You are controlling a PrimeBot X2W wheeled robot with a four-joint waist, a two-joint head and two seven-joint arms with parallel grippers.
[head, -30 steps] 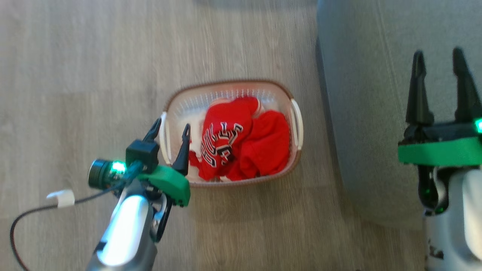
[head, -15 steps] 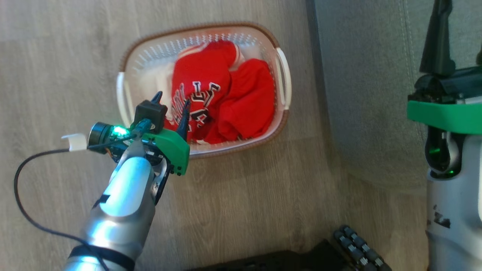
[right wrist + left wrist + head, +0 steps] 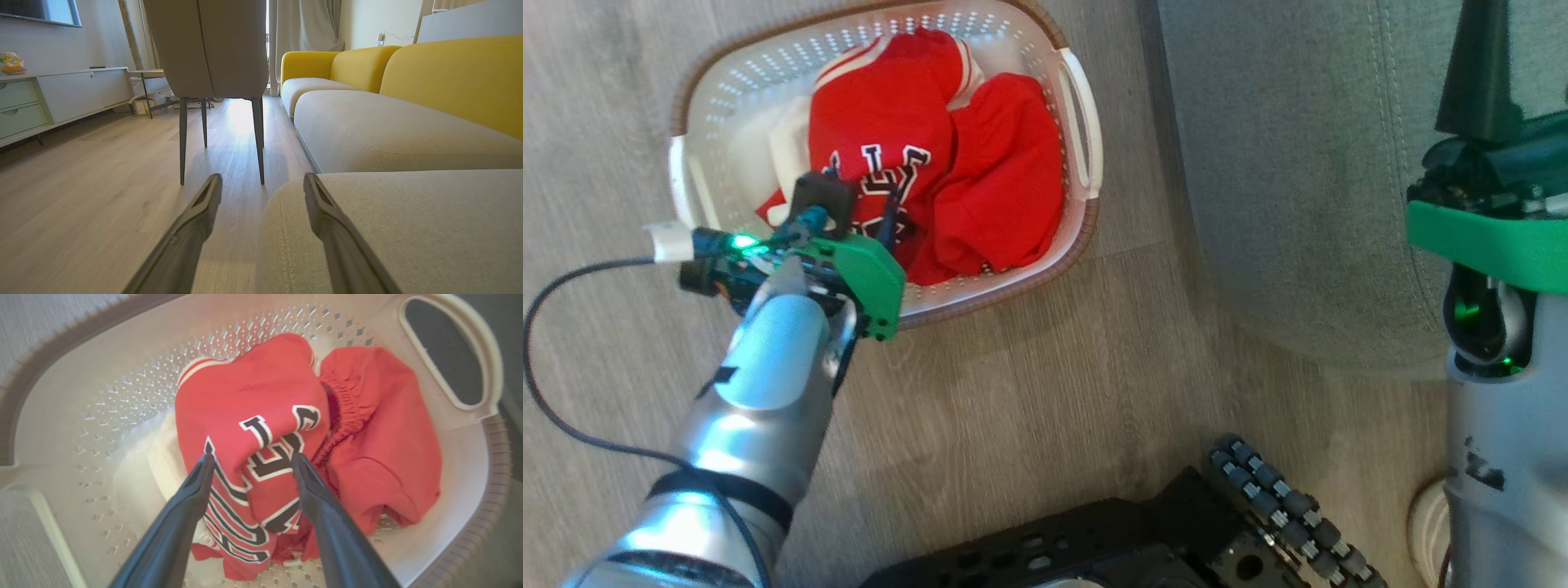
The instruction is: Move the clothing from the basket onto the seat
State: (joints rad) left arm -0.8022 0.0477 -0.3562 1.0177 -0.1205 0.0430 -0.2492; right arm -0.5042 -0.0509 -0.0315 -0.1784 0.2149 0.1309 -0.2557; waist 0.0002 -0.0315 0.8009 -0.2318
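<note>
Down on the pale wood-plank floor (image 3: pixel 1029 392), the small oval white perforated plastic basket (image 3: pixel 737 82) with its brown woven-look rim stands just beside the left edge of the large grey fabric seat (image 3: pixel 1282 163). Both red garments lie inside the basket. The bright red jersey (image 3: pixel 874 122) with black-and-white lettering and white striped trim is heaped in the middle. The plain red shorts (image 3: pixel 1005 171) are bunched against it, toward the basket's handle on the seat side. A piece of white cloth (image 3: pixel 163 457) shows at the jersey's other side, near the opposite handle.

The left gripper (image 3: pixel 252 457) reaches into the basket from its near rim, its two long dark fingers spread wide. A lettered fold of the jersey rises between them, and the jaws are not closed on it. Whether the fingertips touch the cloth I cannot tell.

The right gripper (image 3: pixel 261 177) hangs at the seat's rounded, stitched front edge, also spread wide and holding nothing. One finger lies over the floor and the other over the cushion. Beyond it stand a grey chair (image 3: pixel 212 45) on thin legs and yellow sofa backs (image 3: pixel 449 69) along further grey cushions. The robot's black base (image 3: pixel 1094 539) sits at the near edge of the floor.
</note>
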